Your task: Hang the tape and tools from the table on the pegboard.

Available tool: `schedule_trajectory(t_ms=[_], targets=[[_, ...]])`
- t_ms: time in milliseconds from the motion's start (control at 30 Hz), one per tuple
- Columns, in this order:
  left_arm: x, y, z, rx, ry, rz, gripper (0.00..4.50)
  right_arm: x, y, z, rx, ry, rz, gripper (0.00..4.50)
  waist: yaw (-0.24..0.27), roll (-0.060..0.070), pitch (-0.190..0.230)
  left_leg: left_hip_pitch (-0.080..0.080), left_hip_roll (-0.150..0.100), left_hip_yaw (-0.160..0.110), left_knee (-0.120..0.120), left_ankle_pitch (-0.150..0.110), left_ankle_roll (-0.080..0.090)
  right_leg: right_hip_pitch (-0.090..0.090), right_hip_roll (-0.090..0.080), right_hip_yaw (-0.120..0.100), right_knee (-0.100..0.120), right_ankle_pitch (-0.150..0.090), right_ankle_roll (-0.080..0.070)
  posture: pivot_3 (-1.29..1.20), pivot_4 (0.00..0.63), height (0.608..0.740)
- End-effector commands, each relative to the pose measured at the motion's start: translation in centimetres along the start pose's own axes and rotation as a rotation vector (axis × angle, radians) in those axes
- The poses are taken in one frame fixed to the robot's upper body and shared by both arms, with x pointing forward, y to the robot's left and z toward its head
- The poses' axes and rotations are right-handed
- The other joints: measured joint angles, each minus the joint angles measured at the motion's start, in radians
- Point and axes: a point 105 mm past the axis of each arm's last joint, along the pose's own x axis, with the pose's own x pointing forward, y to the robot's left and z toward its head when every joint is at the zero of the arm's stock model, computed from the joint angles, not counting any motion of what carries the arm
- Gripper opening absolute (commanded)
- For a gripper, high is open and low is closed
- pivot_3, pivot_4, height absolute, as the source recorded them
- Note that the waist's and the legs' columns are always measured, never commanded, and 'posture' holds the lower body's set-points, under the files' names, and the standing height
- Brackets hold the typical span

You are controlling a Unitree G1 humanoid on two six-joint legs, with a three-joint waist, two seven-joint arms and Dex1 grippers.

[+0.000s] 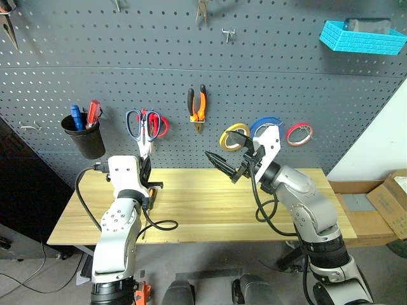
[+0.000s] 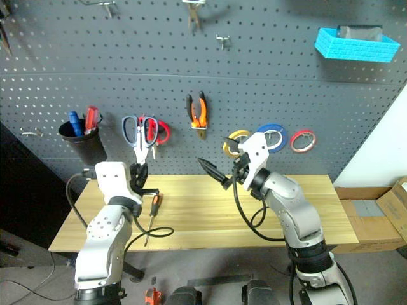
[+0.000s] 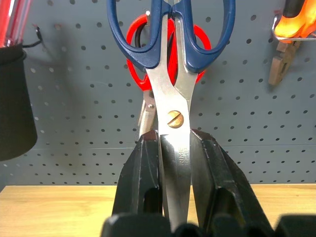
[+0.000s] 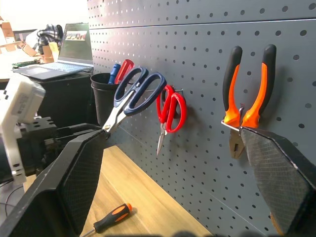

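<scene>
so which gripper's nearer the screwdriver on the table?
Left. The left gripper, shut on the blue-handled scissors, is just above the screwdriver near the pegboard. The right gripper, open and holding nothing, is farther off toward the table's middle.

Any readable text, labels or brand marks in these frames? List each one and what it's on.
Nothing reads cleanly.
Blue-handled scissors, clamped by the blades in the shut left hand: small engraved lettering on the blade just below the pivot screw, too small to read.
Laptop on the desk to the side: its screen shows content, too blurred to read.
Pliers, tape rolls, pegboard: no markings visible.
</scene>
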Motion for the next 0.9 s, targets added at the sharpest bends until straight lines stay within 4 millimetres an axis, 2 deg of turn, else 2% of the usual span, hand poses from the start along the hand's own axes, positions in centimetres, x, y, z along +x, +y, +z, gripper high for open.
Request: schedule_trajectory(t_ms=[33,300,533,700,800,900], targets=[[0.4,0.1,1.0,0.011,-0.024,-0.014,0.46,0.1,0.2,1.8,-0.040,-0.060,0.004,4.50,0.000,0.000,0.000,0.000,0.000,0.000,0.000,0.000,0.000,0.000,0.000,0.000,0.000,0.000,0.000,0.06,0.049,0.740],[0.8,0.0,0.1,0.001,0.030,-0.019,0.46,-0.1,0.0,1.9,-0.045,-0.059,-0.008,4.50,-0.001,0.000,0.000,0.000,0.000,0.000,0.000,0.000,0.000,0.000,0.000,0.000,0.000,0.000,0.000,0.04,0.051,0.740],[1.1,0.1,0.0,0.006,0.033,-0.019,2.86,-0.2,0.2,1.8,-0.047,-0.054,-0.002,4.50,-0.003,0.000,0.000,0.000,0.000,0.000,0.000,0.000,0.000,0.000,0.000,0.000,0.000,0.000,0.000,0.03,0.062,0.740],[0.4,0.6,-1.9,0.010,0.092,-0.007,4.49,-0.3,0.7,1.1,-0.042,-0.029,0.014,4.50,-0.005,0.000,0.000,0.001,0.000,0.000,-0.001,0.000,0.000,0.000,0.000,0.000,0.000,-0.001,-0.002,0.02,0.078,0.740],[-0.4,1.6,-5.0,0.008,0.194,0.018,4.49,0.0,2.9,-0.6,-0.031,0.027,0.118,4.50,-0.009,0.002,0.002,0.001,0.000,0.001,-0.001,0.000,0.000,0.000,0.000,0.001,-0.001,-0.003,-0.005,0.00,0.100,0.740],[-0.7,2.6,-6.5,0.008,0.248,0.042,4.49,0.5,4.5,-1.5,-0.023,0.058,0.194,4.50,-0.023,0.004,0.009,0.002,0.001,0.001,-0.002,0.000,0.000,0.000,0.000,0.001,0.000,-0.005,-0.007,-0.01,0.120,0.740]])
